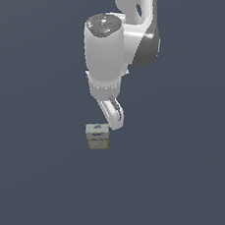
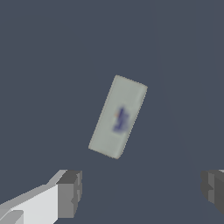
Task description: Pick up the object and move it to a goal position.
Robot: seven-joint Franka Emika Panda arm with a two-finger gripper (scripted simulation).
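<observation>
Pale grey-white and edged in yellow, the box point(image 1: 97, 136) lay on the dark slate surface point(image 1: 23, 173) in the exterior view, just below and slightly toward that view's left of the end effector point(image 1: 114, 120), which hung from the white arm point(image 1: 109, 50) close to the box but apart from it. From that angle only one finger showed clearly, so how far the fingers stood apart could not be judged there. No goal marker showed on the surface. In the wrist view the box point(image 2: 118, 116) appeared as a long, tilted rectangle with a bluish mark on its upper face, lying ahead of the fingers and not between them. The two dark finger pads point(image 2: 70, 193) stood wide apart at the frame's edges, with nothing between them but bare surface, so the end effector point(image 2: 142, 190) was spread and empty. That wide spread looked meant to leave room for the box, and the offset suggested the approach was not yet finished. Since the box sat skewed to the line between the pads, a turn of the wrist would probably be needed before descending, or a finger might catch a corner and push it aside.
</observation>
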